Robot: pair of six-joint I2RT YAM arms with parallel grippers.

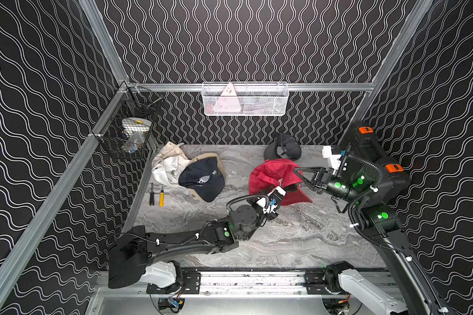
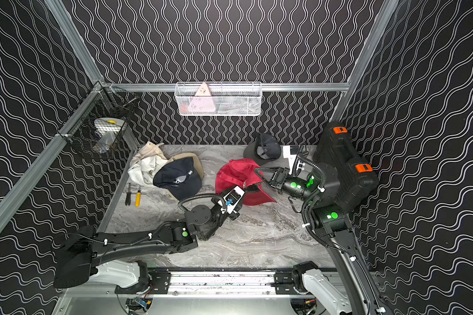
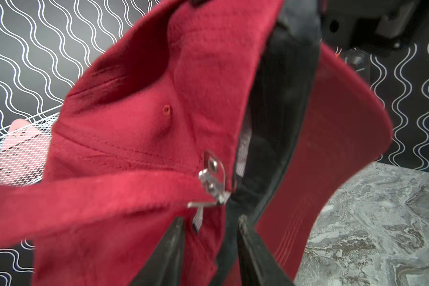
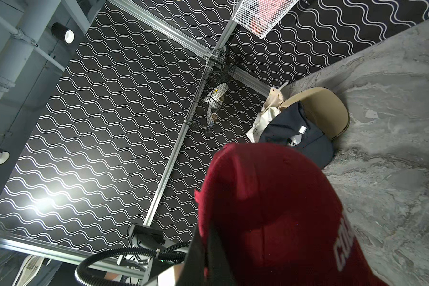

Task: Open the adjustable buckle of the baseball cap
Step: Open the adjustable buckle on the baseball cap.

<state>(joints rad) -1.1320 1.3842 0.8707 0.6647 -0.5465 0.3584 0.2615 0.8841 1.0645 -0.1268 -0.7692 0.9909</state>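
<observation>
Desk (image 1: 284, 245): grey marble top; walls on L, back & R, metal rail along front edge.
Black case (image 1: 366, 155): biggest item, up on edge vs R wall at back-R corner; 2 orange latches; inside not visible.
White basket (image 1: 271, 106): mesh, hung on back rail above desk. Holds pink triangle piece (image 1: 228, 102), leaning upright; rest behind mesh too blurred.
Wire basket (image 1: 112, 147): black, hung on L rail nr back-L corner. Holds white roll (image 1: 135, 124) w/ yellow centre; bits under it unclear.
Cap pile: back-L of desk. Cream cloth (image 1: 165, 163) vs L wall, tan cap (image 1: 210, 159) beside it, navy cap (image 1: 202, 181) on top, overlapping both.
Red cap (image 1: 268, 177): task item, mid-desk twd R, lifted & tilted betw the 2 arms, brim pointing down twd front; can't tell if brim tip touches desk.
Grey cap (image 1: 287, 148): at back wall, just behind red cap, apart from it.
Right pincer (image 1: 295, 169): closed, pinching red cap's upper edge from R side.
Left pincer (image 3: 211, 219): jaws apart, cap's back edge betw fingers (image 3: 174, 247), just by buckle; can't tell if pads press cloth.
Screwdrivers: black-handled (image 1: 152, 194) & yellow-handled (image 1: 161, 197), side by side.
Strap (image 3: 84, 195): red, threaded thru buckle, free end running out sideways.
Buckle (image 3: 212, 178): silver metal, at cap's back opening.
Edges: screwdrivers lie just beside desk's L edge; case fills R back corner.
Room: bare desk front-centre betw arms; bare strip betw navy cap & red cap.
</observation>
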